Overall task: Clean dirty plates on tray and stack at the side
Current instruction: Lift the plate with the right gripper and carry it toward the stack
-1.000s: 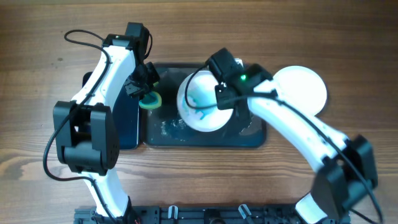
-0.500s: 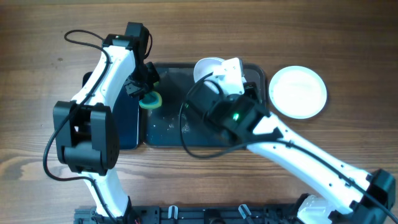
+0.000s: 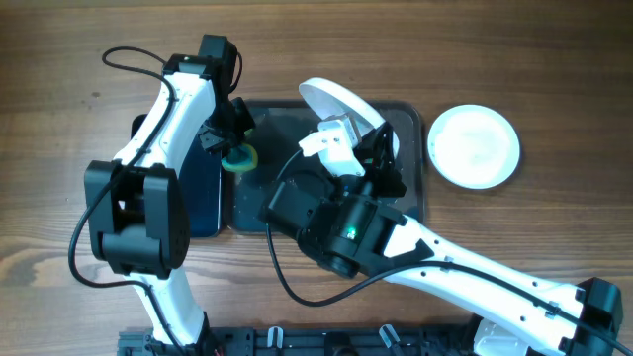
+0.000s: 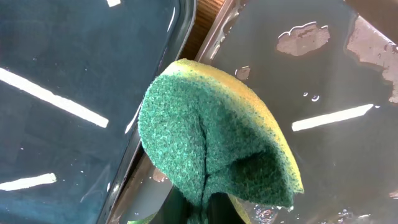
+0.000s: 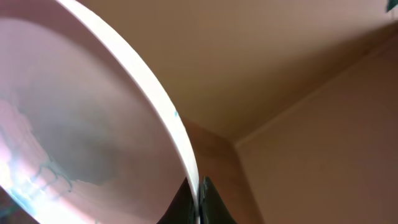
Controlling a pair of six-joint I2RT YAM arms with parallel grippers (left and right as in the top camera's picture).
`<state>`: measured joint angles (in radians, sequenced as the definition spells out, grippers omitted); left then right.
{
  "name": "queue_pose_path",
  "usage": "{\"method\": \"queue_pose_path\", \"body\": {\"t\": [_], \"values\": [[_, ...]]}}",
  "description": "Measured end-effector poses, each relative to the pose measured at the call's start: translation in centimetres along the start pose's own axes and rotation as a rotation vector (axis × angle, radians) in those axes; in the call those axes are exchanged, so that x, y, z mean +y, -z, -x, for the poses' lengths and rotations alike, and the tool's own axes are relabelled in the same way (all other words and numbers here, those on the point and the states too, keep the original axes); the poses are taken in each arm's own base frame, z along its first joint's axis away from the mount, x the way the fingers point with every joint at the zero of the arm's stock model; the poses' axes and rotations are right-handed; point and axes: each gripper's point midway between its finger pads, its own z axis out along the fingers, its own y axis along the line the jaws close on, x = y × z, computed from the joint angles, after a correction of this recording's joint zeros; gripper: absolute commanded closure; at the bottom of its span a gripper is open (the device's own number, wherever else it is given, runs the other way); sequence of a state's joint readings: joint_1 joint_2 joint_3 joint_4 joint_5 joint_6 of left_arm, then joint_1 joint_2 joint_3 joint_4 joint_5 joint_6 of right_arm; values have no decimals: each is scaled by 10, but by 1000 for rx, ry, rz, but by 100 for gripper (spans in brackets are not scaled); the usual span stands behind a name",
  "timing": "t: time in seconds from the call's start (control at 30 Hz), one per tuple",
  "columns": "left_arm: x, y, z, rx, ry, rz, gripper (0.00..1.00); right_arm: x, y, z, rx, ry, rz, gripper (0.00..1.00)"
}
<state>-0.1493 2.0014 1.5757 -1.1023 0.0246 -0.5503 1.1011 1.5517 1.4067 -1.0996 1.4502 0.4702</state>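
The held plate [image 3: 341, 102] hangs tipped on edge over the upper middle of the tray [image 3: 272, 124], clear of its floor. The right gripper [image 5: 198, 198] is pinched on its rim, a thin bite at one point only. The plate looks light and stiff but glossy and wet, with a blue-green smear [image 5: 37, 177] on its face, so I judge it apt to swivel or slip in that grip. A deeper bite on the rim would suit it, with wiping pressure aimed toward the fingers. The left gripper [image 4: 205, 210] is pressed together on a folded green-and-yellow sponge [image 4: 211, 143], soft and soaked. It hovers at the tray's left edge, beside the small glossy tray [image 3: 203, 203]. The tray's raised rim and puddles lie below. A second plate [image 3: 475, 146] sits at the right on the table [image 3: 554, 59], apart from the tray, with open wood around it; a third plate is not visible
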Motion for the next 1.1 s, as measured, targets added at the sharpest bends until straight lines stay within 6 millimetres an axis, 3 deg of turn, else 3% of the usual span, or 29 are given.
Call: {"method": "queue_pose_path", "body": {"t": [0.2,0.47,0.83,1.0,1.1], "values": [[0,0,1,-3,0,-2,96,-2,0,1,-4,3,-9,96],[0,0,1,-3,0,-2,96,27,-7,-20,122,-25,162,96],[0,0,1,-3,0,-2,96,72,-61,-92,660,-313,591,96],[-1,0,1,-3,0,-2,96,63,-95,-110,815,-522,744,96],[-1,0,1,-4,0,-3,96,44,-119,-126,889,-671,781,95]]}}
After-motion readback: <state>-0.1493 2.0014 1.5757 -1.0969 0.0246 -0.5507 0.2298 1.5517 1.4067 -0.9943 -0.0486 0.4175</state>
